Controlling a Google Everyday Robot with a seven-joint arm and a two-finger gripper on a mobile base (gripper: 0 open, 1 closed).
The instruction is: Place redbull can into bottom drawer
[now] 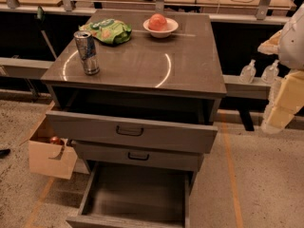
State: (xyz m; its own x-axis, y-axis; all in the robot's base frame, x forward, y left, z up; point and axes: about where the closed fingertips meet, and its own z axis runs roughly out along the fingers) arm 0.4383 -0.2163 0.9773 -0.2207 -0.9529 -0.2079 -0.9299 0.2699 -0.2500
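Observation:
The redbull can stands upright on the left side of the grey cabinet top. The bottom drawer is pulled far out, and its dark floor is bare. The two drawers above it stick out a little, the top one more than the middle one. My gripper hangs at the right edge of the view, off to the right of the cabinet and far from the can, with my white arm above it.
A green snack bag and a white bowl with a red fruit sit at the back of the cabinet top. A cardboard box stands on the floor at the left. Clear bottles stand on a shelf at the right.

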